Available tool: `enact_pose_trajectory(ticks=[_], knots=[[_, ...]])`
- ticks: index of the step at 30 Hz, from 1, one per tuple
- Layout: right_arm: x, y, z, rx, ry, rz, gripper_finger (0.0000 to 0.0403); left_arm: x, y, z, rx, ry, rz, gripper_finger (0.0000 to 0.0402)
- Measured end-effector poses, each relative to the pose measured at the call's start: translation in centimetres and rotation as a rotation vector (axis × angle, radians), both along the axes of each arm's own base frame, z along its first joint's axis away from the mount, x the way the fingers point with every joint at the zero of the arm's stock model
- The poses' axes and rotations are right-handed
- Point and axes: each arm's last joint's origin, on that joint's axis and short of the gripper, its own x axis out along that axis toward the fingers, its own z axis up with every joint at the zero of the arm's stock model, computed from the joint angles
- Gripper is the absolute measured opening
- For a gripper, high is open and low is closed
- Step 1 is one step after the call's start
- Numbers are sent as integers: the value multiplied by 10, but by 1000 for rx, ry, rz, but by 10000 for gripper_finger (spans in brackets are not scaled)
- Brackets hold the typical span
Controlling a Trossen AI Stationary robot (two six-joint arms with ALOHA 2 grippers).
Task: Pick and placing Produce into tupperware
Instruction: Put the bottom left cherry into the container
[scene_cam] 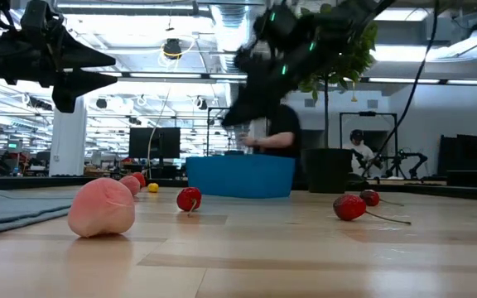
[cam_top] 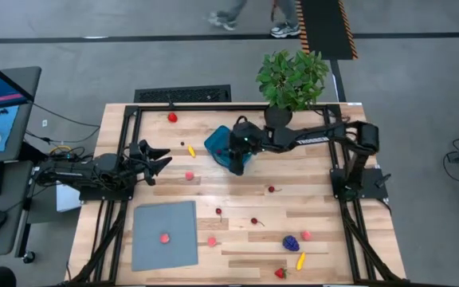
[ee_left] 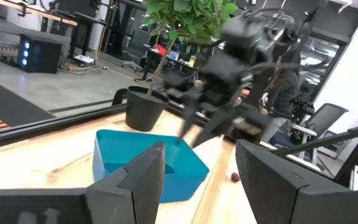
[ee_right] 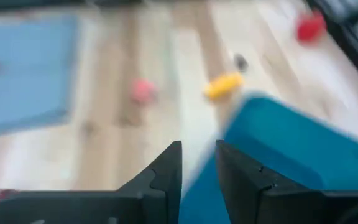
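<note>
Two black arms, matte, chunky joints. White lettering along right arm [cam_top: 313, 137] forearm link, unreadable. Small green light glowing near right wrist. Left arm [cam_top: 94, 171] same dark finish, cables bundled at base end. Fingers [ee_left: 143, 177] dark, flat, angular, wedge-tipped plastic look. Black frame bases bolted at table sides.

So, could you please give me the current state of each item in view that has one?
tupperware: upright, lid off.
right gripper: over the tupperware's edge, fingers slightly parted, nothing between them.
left gripper: open, empty, raised at the table's left side.
potted plant: upright.
</note>
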Motion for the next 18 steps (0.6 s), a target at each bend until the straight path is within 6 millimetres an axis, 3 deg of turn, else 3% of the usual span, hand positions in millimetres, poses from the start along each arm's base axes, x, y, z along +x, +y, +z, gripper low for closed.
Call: enact_pose_trajectory(ticks=[4,9,14,18], knots=[[-12,24,35,-4,-102,105,114,0,0,0,0,0,0,187],[-46,54,75,-26,-230,205,113,0,0,0,0,0,0,187],[-90,85,92,-35,-335,288,113,0,-1,0,4,3,-51,187],[-126,98,89,-60,-390,307,113,1,-2,0,6,4,-61,187]])
